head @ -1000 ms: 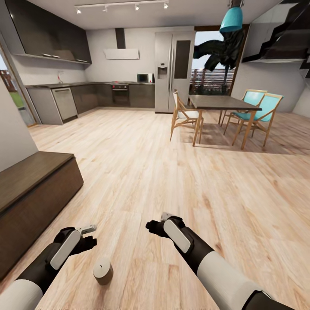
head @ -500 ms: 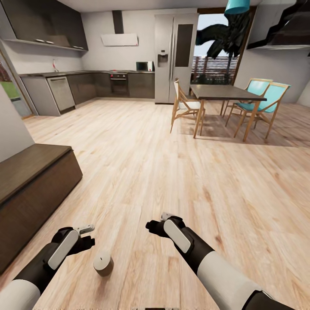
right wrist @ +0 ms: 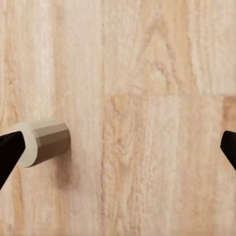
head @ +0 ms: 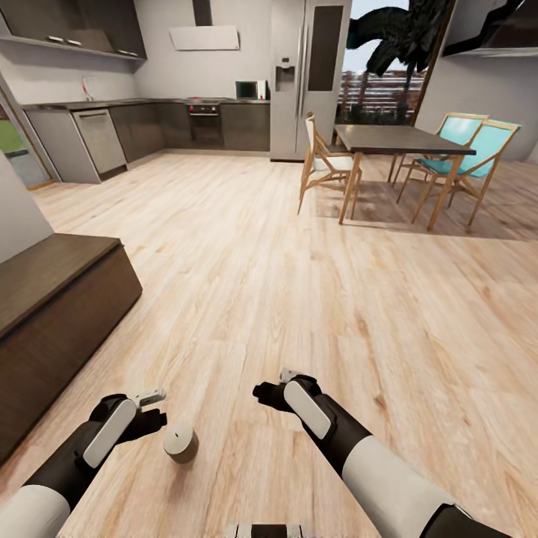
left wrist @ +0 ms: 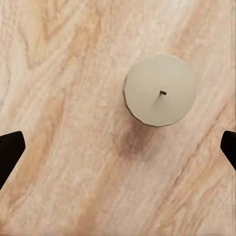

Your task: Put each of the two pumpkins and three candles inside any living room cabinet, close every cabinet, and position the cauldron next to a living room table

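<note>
A: Where does the candle (head: 180, 441) stand?

B: Upright on the wooden floor (head: 314, 299), just beside the left gripper (head: 153, 407) and level with it in the head view. In the left wrist view the candle (left wrist: 160, 90) is seen from straight above, pale top and small wick, lying between the two dark fingertips (left wrist: 10, 150) but off-centre.

A: What differs from a second ago?

B: The whole head picture has shifted: the kitchen and the dining table (head: 403, 139) sit higher in frame, and less of the cabinet (head: 52, 314) shows, so the camera has moved. The candle appears a little higher and closer to the left gripper than before. That suggests the robot is lining up on it, not that the candle was pushed.

A: And the hands?

B: The left one's fingers are spread wide and empty. The right gripper (head: 273, 388) is also spread, holding nothing; its wrist view catches the candle (right wrist: 44, 142) off to one side.

A: Meaning for the task?

B: Probably the approach before a grasp; no candle is in the cabinet yet.
</note>
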Controlling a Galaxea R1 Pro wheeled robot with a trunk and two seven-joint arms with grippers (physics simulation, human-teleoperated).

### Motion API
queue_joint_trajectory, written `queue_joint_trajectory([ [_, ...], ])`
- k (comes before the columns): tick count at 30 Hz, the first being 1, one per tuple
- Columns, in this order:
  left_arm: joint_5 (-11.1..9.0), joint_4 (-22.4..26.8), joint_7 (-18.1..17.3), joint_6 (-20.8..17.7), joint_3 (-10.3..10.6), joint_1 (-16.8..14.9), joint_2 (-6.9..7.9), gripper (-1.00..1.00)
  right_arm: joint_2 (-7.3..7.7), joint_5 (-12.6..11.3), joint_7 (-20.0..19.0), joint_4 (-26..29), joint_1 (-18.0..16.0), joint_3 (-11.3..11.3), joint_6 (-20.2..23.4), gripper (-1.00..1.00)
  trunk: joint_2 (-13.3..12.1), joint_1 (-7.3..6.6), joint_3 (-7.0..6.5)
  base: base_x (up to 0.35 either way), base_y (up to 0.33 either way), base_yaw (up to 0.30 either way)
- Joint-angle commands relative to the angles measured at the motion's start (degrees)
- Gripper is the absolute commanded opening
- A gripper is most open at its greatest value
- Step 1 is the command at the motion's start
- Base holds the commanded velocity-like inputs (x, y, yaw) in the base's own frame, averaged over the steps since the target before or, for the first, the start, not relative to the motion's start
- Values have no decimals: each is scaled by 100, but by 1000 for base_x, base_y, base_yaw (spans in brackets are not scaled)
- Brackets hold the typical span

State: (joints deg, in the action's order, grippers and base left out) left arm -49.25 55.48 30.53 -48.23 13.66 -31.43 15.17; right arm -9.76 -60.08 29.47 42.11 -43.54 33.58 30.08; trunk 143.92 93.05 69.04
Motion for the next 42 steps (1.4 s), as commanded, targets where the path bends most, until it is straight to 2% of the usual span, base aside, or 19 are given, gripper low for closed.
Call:
queue_joint_trajectory([
  [1,-39,5,-74,1,22,-4,11,100,2,-48,50,8,-5,17,0,100,4,1,30,0,0,13],
  [4,-11,5,-356,5,22,-4,19,100,1,-48,50,10,-4,17,-1,100,8,9,98,0,0,7],
  [8,0,6,-492,6,23,-4,43,100,2,-49,50,11,-4,17,-2,100,13,19,188,0,0,2],
  [21,3,7,-540,9,14,-4,56,100,1,-48,48,14,-4,17,-2,100,31,53,476,0,0,0],
  [34,-27,5,-577,7,36,-4,4,100,1,-48,42,23,-5,17,-2,100,48,86,764,0,0,0],
  [37,-23,4,-774,7,54,-4,-7,100,0,-48,42,31,-6,17,-2,100,52,94,830,0,0,0],
  [40,0,6,-1054,11,69,-4,-6,100,0,-48,42,33,-6,17,-4,100,52,94,830,0,0,0],
  [42,10,7,-1116,13,71,-4,-8,100,0,-48,42,34,-6,17,-3,100,52,94,830,0,0,0],
])
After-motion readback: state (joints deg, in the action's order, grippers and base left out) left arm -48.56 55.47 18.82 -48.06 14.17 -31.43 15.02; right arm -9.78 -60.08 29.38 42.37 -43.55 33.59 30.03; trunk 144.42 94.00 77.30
